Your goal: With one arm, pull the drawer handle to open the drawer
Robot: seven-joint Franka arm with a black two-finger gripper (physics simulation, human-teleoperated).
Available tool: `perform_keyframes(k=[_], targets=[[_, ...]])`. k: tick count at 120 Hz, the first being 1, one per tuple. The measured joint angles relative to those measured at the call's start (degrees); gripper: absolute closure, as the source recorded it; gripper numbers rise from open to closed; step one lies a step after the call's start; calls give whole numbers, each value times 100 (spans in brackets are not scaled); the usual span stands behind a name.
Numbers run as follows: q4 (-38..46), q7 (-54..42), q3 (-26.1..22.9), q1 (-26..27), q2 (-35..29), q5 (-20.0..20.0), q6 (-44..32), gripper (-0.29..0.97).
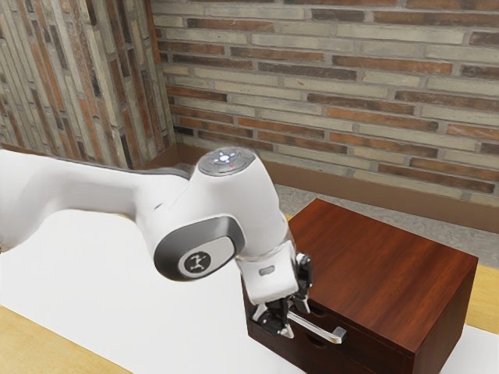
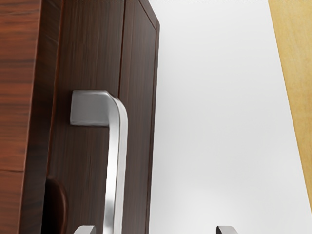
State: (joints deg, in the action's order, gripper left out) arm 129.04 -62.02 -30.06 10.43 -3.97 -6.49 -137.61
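Handle (image 2: pixel 116 161): silver bar with a bent end, fixed to the drawer front, high on the cabinet's front face.
Drawer (image 2: pixel 139 87): dark wood front; looks shut or barely out, cannot tell which.
Cabinet (image 1: pixel 374 257): reddish-brown wooden box standing on the table, toward the exterior view's right.
Gripper (image 1: pixel 284 318): black, right at the handle, jaws spread with the bar between them.
Fingertips (image 2: pixel 224 229): well apart; bar much nearer one than the other, neither clearly pressing on it.
Arm (image 1: pixel 203 226): white, reaching in from the exterior view's left, wrist bent down in front of the cabinet.
Table (image 1: pixel 93 312): smooth white top with a tan wooden edge.
Wall (image 1: pixel 327 93): brick, behind everything.
Risk, closing off-centre: far finger likely to travel a long way and shove the hand or bar sideways, leaving a crooked grip.
Risk, pulling too soon: bar could slip out from between the spread fingers, drawer left where it is.
Risk, grip toward one end of the bar: uneven pull may skew the drawer so it binds.
Risk, pull off the drawer's line: whole cabinet may slide across the smooth tabletop instead of the drawer opening.
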Motion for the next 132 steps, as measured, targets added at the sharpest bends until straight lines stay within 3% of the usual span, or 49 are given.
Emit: perform_keyframes(k=[48, 58, 74, 99, 132], targets=[[70, 63, 0, 127, 264, 339, -336, 41], [124, 98, 22, 170, 293, 369, -410, 30], [199, 124, 16, 193, 311, 379, -472, 40], [357, 172, 15, 257, 196, 420, -525, 66], [732, 252, -1, 261, -263, 491, -559, 76]])
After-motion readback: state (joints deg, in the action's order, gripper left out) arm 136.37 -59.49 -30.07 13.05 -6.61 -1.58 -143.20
